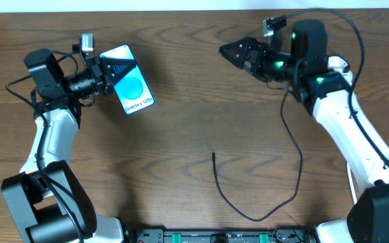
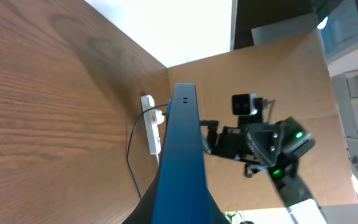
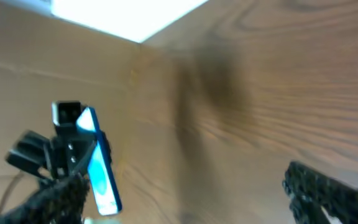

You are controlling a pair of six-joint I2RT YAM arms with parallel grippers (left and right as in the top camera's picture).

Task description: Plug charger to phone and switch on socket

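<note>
Left gripper [image 1: 115,67] clamps the phone [image 1: 135,91]; right gripper [image 1: 234,51] gapes empty, its arm partly hiding the socket [image 2: 149,127] overhead, charger [image 1: 214,164] slack between.

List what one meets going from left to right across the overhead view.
In order: left arm → phone → charger's free tip → right gripper.

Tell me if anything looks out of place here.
The phone isn't lying flat: the left pincer grips it by one end, tilted. The charger lies loose in a curve, its small tip unplugged and well away from the phone.
</note>
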